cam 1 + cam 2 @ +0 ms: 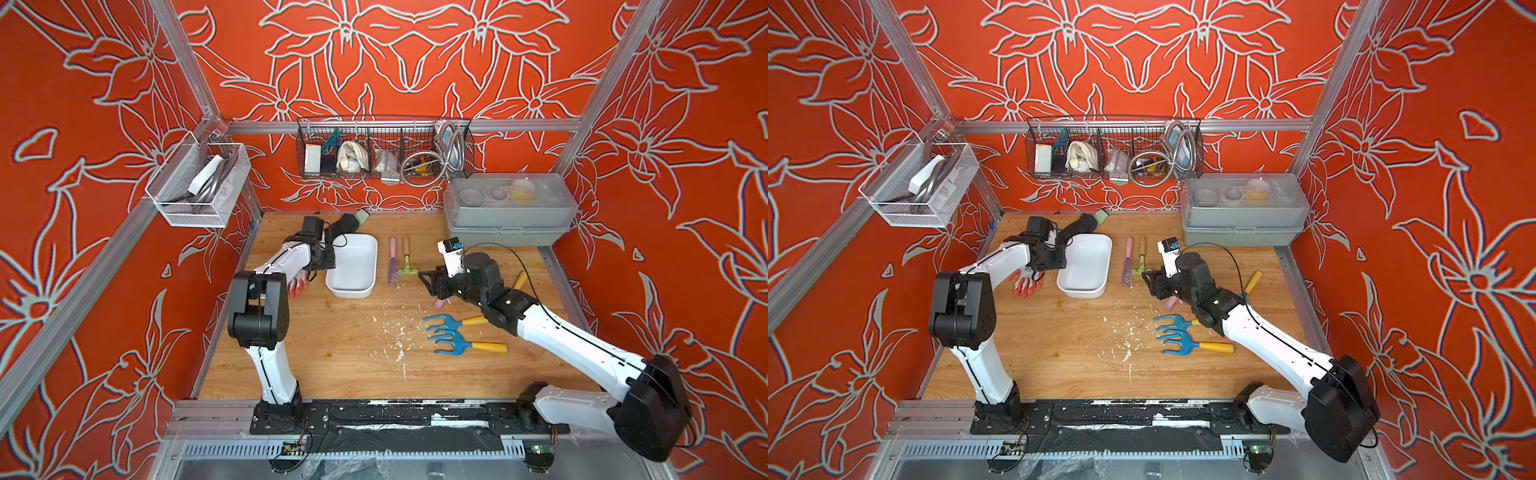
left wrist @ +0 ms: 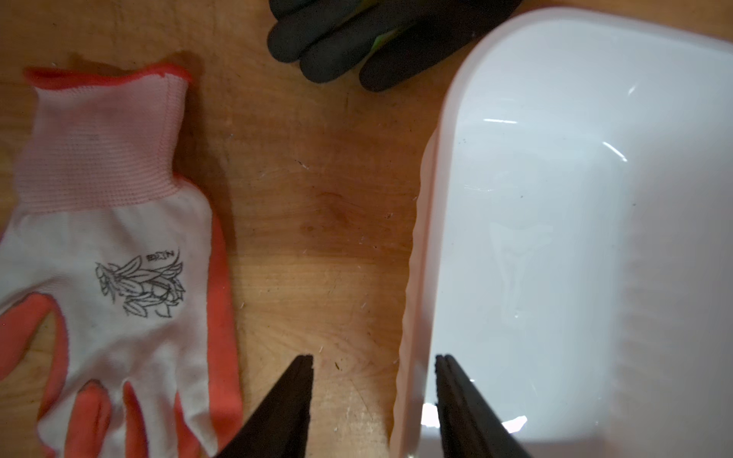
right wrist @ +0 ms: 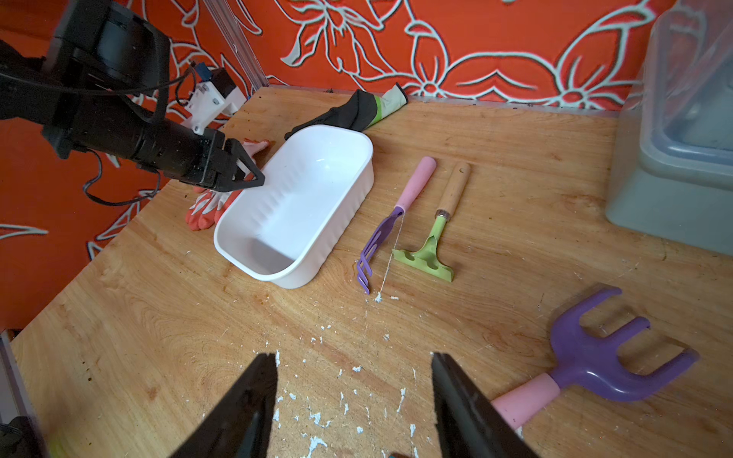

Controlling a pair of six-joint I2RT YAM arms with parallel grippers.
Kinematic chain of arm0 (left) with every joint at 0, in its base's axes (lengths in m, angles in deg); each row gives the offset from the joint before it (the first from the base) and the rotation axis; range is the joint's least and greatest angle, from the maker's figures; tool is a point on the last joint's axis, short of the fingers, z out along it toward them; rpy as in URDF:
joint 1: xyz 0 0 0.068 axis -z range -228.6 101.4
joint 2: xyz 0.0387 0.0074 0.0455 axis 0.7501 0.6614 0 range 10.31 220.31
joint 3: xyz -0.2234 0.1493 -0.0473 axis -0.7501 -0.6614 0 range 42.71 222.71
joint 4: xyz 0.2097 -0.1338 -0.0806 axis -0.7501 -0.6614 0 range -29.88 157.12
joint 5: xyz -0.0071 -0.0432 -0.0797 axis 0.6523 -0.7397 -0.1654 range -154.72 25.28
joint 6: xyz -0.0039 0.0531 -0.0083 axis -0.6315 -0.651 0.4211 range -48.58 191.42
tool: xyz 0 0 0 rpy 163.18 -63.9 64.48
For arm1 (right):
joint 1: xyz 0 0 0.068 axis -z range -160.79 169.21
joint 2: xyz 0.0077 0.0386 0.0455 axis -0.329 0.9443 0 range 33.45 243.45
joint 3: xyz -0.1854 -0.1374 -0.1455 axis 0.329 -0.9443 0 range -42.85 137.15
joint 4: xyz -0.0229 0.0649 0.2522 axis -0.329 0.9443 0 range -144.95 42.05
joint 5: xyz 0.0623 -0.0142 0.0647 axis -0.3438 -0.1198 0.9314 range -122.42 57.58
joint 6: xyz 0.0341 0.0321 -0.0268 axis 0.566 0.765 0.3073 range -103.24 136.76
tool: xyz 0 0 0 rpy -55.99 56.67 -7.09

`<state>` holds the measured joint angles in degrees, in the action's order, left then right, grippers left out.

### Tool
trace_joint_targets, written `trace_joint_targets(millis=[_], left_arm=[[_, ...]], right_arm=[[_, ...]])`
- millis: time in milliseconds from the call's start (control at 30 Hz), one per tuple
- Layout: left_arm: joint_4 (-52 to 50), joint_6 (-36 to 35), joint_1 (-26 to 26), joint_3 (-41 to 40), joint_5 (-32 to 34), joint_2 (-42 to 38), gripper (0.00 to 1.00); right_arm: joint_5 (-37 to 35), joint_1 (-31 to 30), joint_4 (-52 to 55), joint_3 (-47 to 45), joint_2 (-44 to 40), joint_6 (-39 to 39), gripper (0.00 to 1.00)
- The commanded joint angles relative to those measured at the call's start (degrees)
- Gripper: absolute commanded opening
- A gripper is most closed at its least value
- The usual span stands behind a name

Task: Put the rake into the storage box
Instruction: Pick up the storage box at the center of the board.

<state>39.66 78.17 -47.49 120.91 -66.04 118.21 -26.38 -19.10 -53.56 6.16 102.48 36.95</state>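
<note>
The storage box (image 1: pixel 352 291) stands on the far left part of the worktop (image 1: pixel 332 365), and nothing lies in it. The left gripper (image 2: pixel 375 361) is at the left long wall of the box. Its jaws are spread and stand astride the rim (image 2: pixel 436 198): one finger (image 2: pixel 456 396) is inside the box, the other finger (image 2: pixel 293 396) is outside, above the bare wood. The outside finger does not touch the wall.

Just right of the box lies the purple rake (image 3: pixel 380 234), flat on the worktop, with its pink handle to the far side and its tines to the near side. The green rake (image 3: pixel 430 248), with a wooden handle, lies just right of it in the same direction. Both are outside the box, and no gripper touches them. Which of them the task means, I cannot tell.

The right gripper (image 3: pixel 353 357) hangs over the worktop right of the two rakes. Its jaws are spread with nothing between them. A purple fork (image 3: pixel 603 357) with a pink handle lies just beside it.

An orange and white glove (image 2: pixel 119 257) lies left of the box, and a dark glove (image 2: pixel 357 39) lies at its far left corner. Two blue claw tools (image 1: pixel 451 336) with yellow handles lie side by side on the near right. White crumbs (image 1: pixel 399 332) are scattered in the middle. A grey case (image 1: pixel 507 232) with a clear lid stands at the far right.
</note>
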Motion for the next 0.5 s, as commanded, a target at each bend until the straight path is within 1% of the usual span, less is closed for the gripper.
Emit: trace_joint_targets(millis=[0,133,267,467], left_arm=[[-1.0,0.0,0.0,2.5,-0.7,1.7,0.44],[-1.4,0.9,0.3,4.0,-2.3,3.4,0.39],[-2.2,1.7,0.5,5.0,-3.1,4.6,0.29],[-2.2,2.6,0.6,3.6,-4.3,3.2,0.23]], right_arm=[[0.6,-0.4,0.1,1.4,0.2,0.6,0.63],[0.6,-0.3,0.6,2.0,1.1,0.7,0.62],[0.2,-0.3,0.7,2.0,1.0,0.6,0.62],[-0.7,-0.3,0.5,1.6,0.4,0.6,0.61]])
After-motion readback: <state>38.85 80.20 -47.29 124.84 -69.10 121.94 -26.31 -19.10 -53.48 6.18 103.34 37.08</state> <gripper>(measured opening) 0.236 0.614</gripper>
